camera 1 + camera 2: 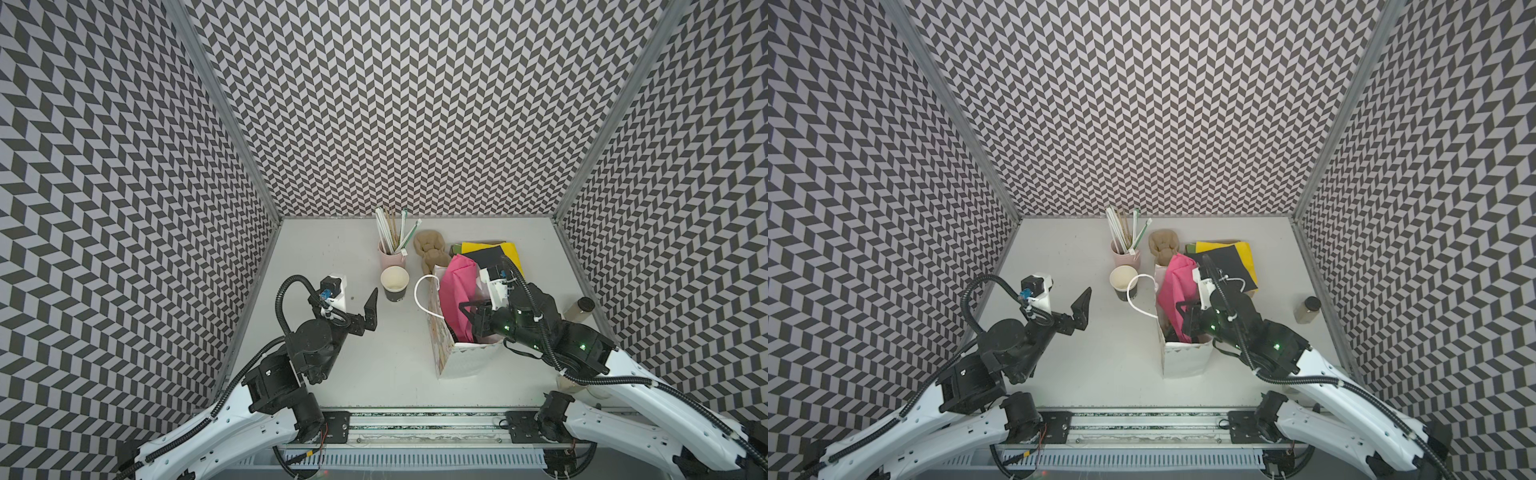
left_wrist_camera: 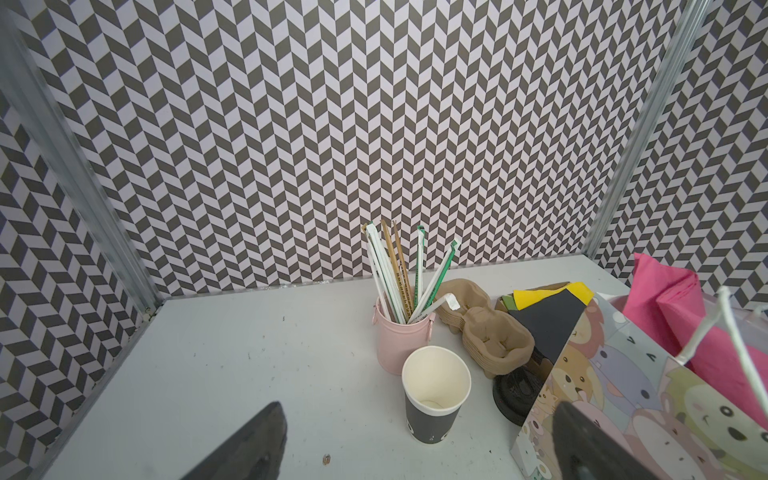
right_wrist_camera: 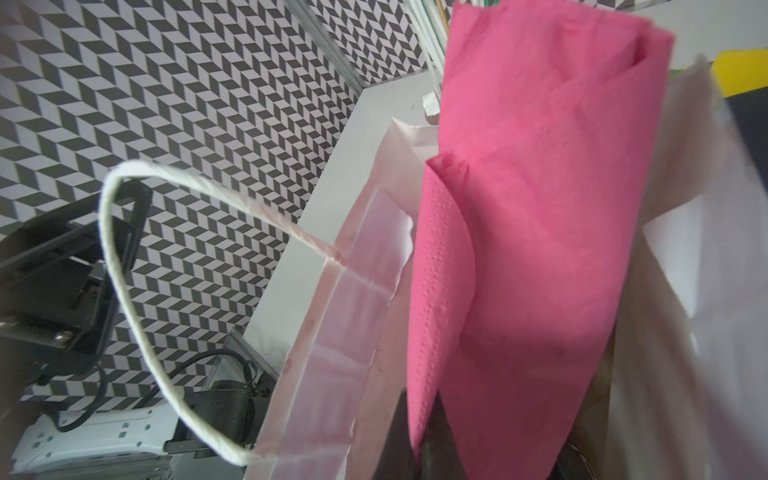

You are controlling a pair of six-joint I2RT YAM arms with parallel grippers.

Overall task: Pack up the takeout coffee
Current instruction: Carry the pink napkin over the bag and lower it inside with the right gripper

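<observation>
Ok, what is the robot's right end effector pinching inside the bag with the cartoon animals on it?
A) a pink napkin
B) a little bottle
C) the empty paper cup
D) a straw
A: in the right wrist view the right end effector has its dark fingers shut on the bottom edge of the pink napkin, which sticks up out of the gift bag.

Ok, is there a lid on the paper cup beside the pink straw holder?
No, the paper cup stands open, its cream inside showing.
</observation>
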